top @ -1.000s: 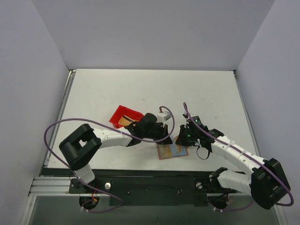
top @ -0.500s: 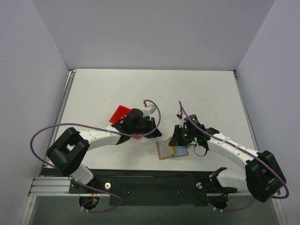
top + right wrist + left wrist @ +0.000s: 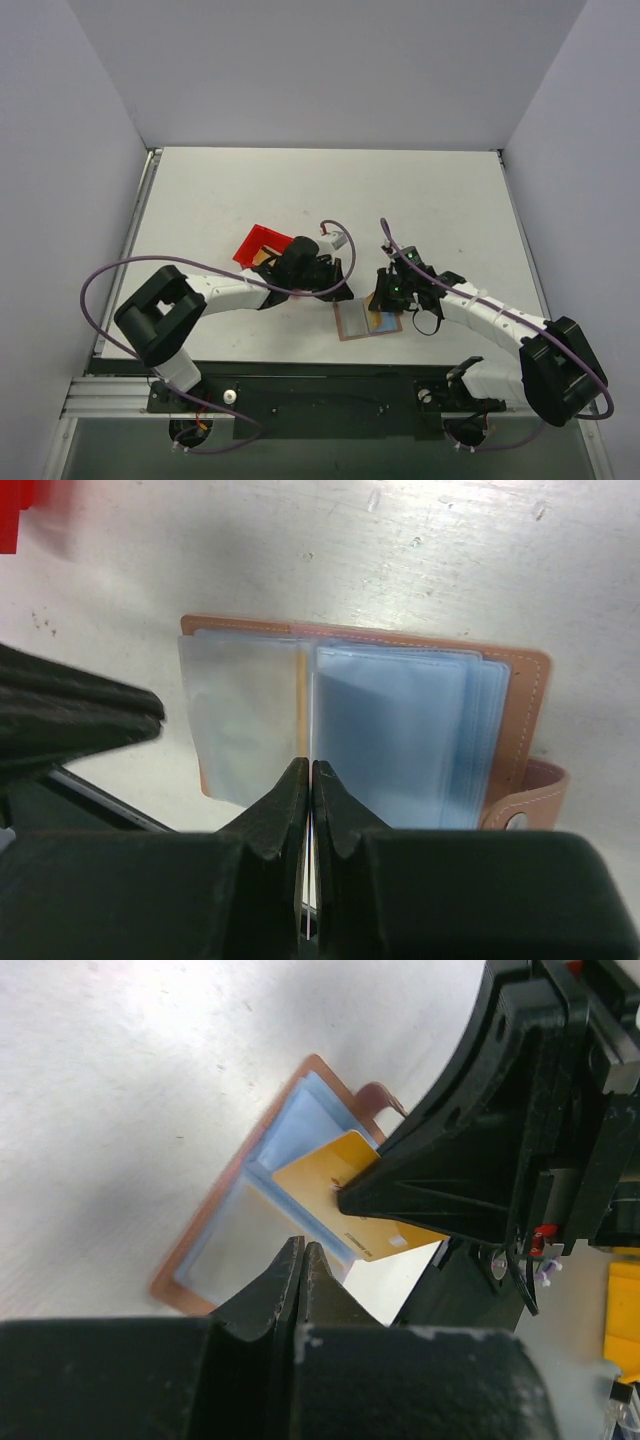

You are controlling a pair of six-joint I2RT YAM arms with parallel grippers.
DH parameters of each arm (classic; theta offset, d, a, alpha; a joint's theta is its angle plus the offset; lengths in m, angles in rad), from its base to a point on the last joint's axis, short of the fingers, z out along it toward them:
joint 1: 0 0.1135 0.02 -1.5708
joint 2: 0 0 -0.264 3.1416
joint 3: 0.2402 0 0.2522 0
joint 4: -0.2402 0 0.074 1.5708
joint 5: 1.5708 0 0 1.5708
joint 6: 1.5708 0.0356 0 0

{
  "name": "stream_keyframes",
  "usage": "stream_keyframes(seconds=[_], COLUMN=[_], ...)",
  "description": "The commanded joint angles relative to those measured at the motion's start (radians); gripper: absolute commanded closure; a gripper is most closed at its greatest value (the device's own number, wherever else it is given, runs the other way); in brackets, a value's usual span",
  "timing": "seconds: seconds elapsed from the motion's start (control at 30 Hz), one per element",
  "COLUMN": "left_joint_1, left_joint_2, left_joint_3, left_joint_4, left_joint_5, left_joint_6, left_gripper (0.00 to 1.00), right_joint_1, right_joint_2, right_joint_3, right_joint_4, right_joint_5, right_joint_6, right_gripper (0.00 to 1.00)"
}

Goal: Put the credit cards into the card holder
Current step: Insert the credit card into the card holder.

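Observation:
The card holder [image 3: 352,322] lies open on the table near the front edge, brown-rimmed [image 3: 522,685] with light blue sleeves [image 3: 300,1125]. My right gripper [image 3: 380,298] is over its right half, shut on a gold credit card [image 3: 340,1185] that tilts down onto the sleeves. In the right wrist view this card shows only as a thin edge between the jaws [image 3: 307,770]. My left gripper [image 3: 340,288] hovers just left of the holder, shut [image 3: 303,1252] with nothing in it.
A red bin [image 3: 258,243] stands behind the left gripper, with a bit of gold showing inside. The holder's clasp tab [image 3: 530,795] sticks out at its right side. The left gripper's fingers [image 3: 80,720] reach in beside the holder's left page.
The left gripper swung back toward the red bin, then returned to the holder's left edge. The right gripper stayed over the holder, still gripping the card.

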Motion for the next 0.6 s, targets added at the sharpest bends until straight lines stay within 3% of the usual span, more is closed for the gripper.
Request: stream_keyframes(seconds=[0.0,0.57], left_joint_1=[-0.059,-0.082], left_joint_2=[0.060,0.180], left_joint_3=[0.076,-0.010], left_joint_4=[0.023,0.021], left_joint_5=[0.014,-0.051], left_joint_6=[0.024,-0.025], left_gripper=[1.00,1.00], right_joint_1=[-0.003,-0.021], right_joint_2=[-0.009,-0.018], right_joint_3=[0.026,0.021], right_joint_4=[-0.032,-0.106], right_joint_5=[0.053,0.171], right_joint_6=[0.002,-0.032], right_gripper=[1.00,1.00])
